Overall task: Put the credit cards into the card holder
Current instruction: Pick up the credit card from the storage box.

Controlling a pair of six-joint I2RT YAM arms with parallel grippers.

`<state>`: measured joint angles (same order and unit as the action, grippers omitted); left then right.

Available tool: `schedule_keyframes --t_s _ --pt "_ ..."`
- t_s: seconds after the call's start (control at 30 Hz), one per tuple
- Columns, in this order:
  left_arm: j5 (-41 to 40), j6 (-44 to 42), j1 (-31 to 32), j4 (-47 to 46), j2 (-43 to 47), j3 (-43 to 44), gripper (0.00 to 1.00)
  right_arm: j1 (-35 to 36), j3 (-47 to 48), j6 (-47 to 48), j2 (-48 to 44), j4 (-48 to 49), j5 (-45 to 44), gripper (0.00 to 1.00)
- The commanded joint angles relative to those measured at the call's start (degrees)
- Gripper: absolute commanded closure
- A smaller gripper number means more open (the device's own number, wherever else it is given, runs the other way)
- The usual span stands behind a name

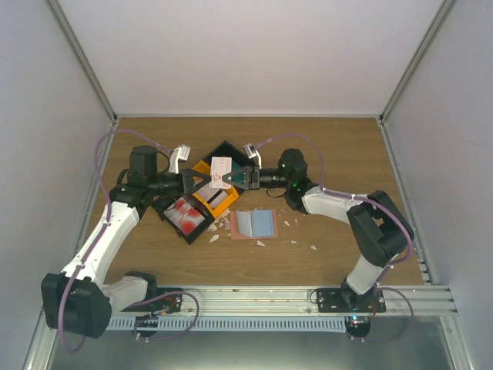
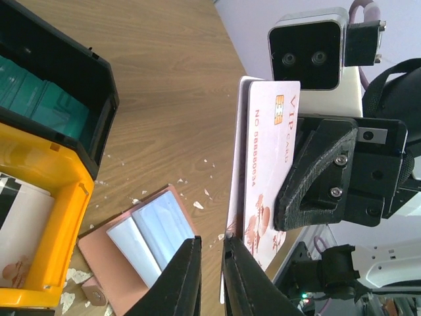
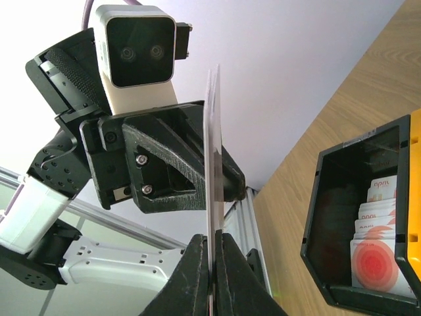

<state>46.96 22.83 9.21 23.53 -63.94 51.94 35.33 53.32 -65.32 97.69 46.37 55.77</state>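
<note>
Credit card (image 2: 263, 164): thin glossy rectangle, pinched edge-on by right claw (image 3: 212, 249); left claw (image 2: 210, 249): grip unclear.

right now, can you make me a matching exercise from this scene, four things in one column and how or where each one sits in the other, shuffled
Things
1. white VIP card
2. card holder
3. black-and-orange tray
4. paper scraps

States
A. scattered on the table
B. lying open, light-blue inside showing
C. off the table, in the jaws of the right gripper
D. has cards lying in a compartment

Pairs: 1-C, 2-B, 3-D, 4-A
</note>
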Motion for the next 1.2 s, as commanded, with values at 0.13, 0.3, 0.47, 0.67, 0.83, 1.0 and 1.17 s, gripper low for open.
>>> schedule_keyframes --t_s 0.13,0.3,0.47,0.67,0.83,1.0,1.17 --pt "1.41 -1.56 -0.38 -0.26 -0.80 0.28 0.88 -0.16 -0.21 0.01 -2.10 2.94 3.08 1.00" --pt "7.13 -1.56 -0.37 -1.62 -1.96 -0.57 0.79 0.00 0.19 -0.06 -1.73 3.03 4.24 1.00" --pt "13.08 -0.09 -0.27 -3.59 -3.61 -1.43 0.76 0.26 0.60 -1.08 -1.33 4.35 5.63 0.99" --pt "19.91 8.00 -0.29 -10.66 -3.93 -2.69 0.77 0.26 0.19 -2.36 -0.89 5.57 6.53 0.99" --pt "22.33 11.51 -0.25 -13.91 -3.71 -2.68 0.80 0.19 -0.10 -3.22 -0.82 6.33 6.45 0.98" --pt "25.45 14.33 -0.25 -17.36 -3.84 -3.46 0.83 0.02 -0.26 -3.74 -0.83 6.19 6.33 0.97" --pt "22.63 11.69 -0.39 -13.03 -3.66 -1.87 1.00 -1.34 -1.67 -3.22 -1.31 4.83 5.07 0.91"
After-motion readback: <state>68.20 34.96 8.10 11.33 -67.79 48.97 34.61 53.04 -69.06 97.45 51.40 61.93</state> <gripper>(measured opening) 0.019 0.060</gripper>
